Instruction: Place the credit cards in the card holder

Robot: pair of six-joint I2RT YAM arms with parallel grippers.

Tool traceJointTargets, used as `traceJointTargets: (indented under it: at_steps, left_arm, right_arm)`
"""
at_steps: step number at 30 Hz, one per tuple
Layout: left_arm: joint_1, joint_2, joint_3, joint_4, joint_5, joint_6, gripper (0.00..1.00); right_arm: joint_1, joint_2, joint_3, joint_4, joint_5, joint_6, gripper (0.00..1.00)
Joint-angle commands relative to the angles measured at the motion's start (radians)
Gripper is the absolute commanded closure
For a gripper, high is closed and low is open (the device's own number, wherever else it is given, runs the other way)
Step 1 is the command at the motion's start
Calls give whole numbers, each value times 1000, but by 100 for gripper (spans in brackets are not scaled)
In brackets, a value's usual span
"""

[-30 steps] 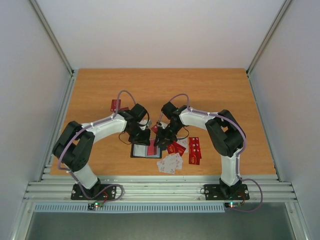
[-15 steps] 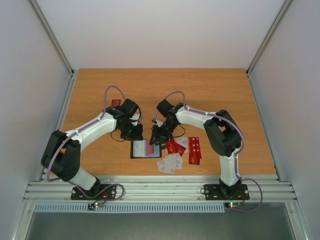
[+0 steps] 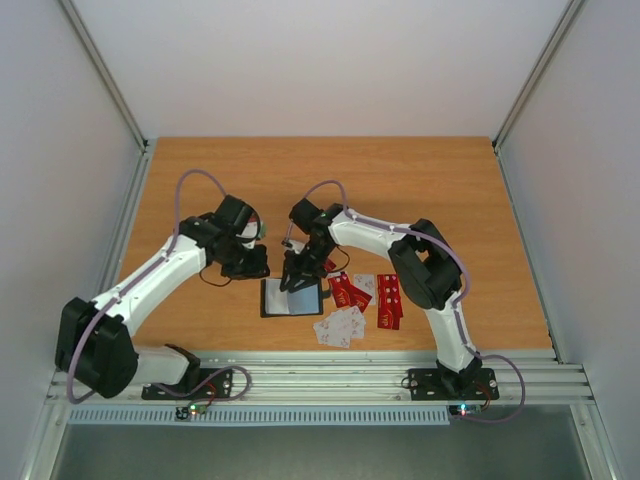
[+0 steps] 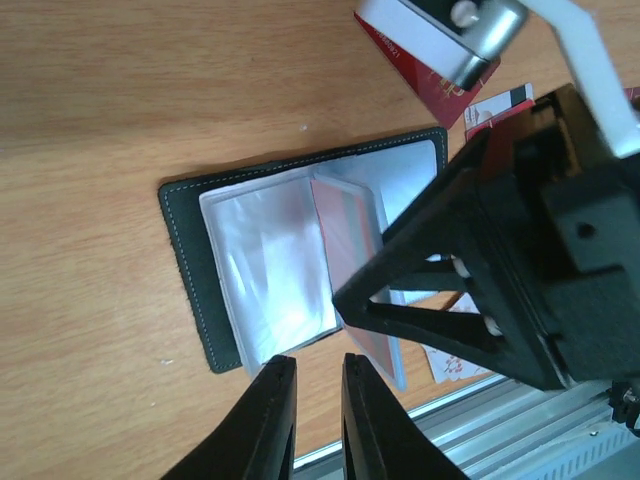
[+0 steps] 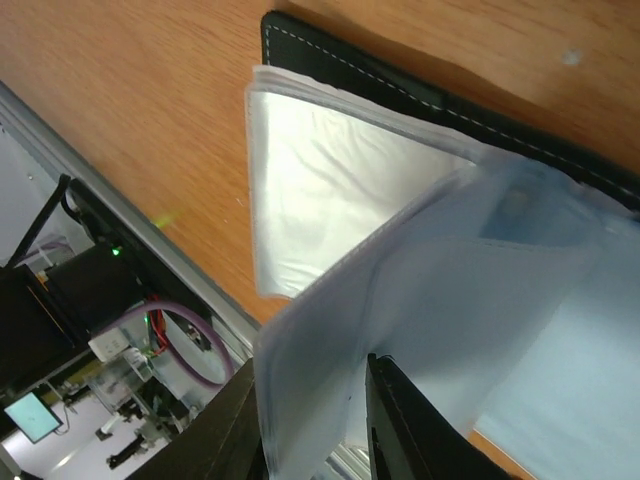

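Since the earlier frame the left gripper [image 3: 256,266] had been pulled left, off the holder [image 4: 190,270], its jaws nearly closed on nothing. The right gripper [image 5: 312,425] was part open around a clear sleeve [image 5: 440,300] of the holder, lying open mid-table. The sleeves were judged limp and slippery, best pinched at their free edge.

One card holder [image 3: 291,297] lying open, two arms, two grippers, left gripper [image 4: 308,400] and right gripper [image 3: 297,282], no credit card in holder sleeve, loose credit cards [image 3: 362,301] on table overlapping, exact count unclear
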Motion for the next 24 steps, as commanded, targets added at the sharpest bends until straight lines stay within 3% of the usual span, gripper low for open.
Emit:
traceJointTargets:
  at_steps: [1,12,24]
  left_arm:
    - [12,-64,-22,-55,-27,12,83]
    - [12,-216,-78,-96,-49,-35,82]
    - [12,-331,-182,-78,-9,-109,79]
  right_arm:
    - [27,50,79,-56,12,16,72]
    - [58,101,179,-94,1,36,54]
    - [62,18,172,-151,73,-17,53]
